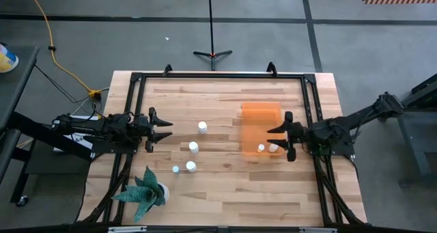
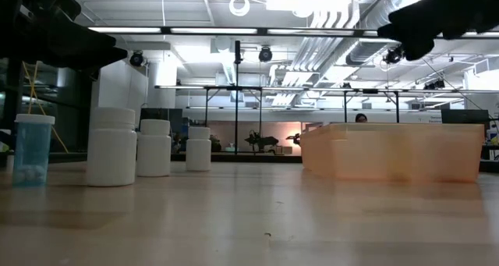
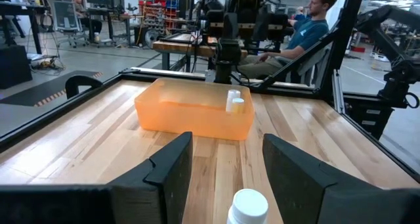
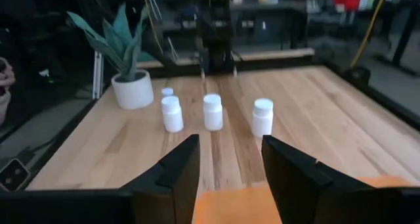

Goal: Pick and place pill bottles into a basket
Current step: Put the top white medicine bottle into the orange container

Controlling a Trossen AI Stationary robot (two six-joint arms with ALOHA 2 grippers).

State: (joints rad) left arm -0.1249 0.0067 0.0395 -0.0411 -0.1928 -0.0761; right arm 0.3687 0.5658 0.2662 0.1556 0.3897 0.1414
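Three white pill bottles (image 1: 203,127) (image 1: 194,147) (image 1: 190,167) stand upright on the wooden table between the arms. A smaller bluish bottle (image 1: 176,169) stands beside them and shows in the low view (image 2: 33,149). The orange basket (image 1: 261,127) sits right of centre, with one white bottle and one white-capped amber bottle inside. My left gripper (image 1: 164,129) is open and empty, left of the bottles, with one bottle (image 3: 248,207) just ahead of its fingers. My right gripper (image 1: 276,136) is open and empty above the basket's near right part.
A potted plant (image 1: 145,192) stands at the table's near left corner. A black frame (image 1: 218,76) runs around the table's edges. A person (image 3: 308,27) sits beyond the table's right side. Bare wood lies near the table's front edge (image 1: 239,206).
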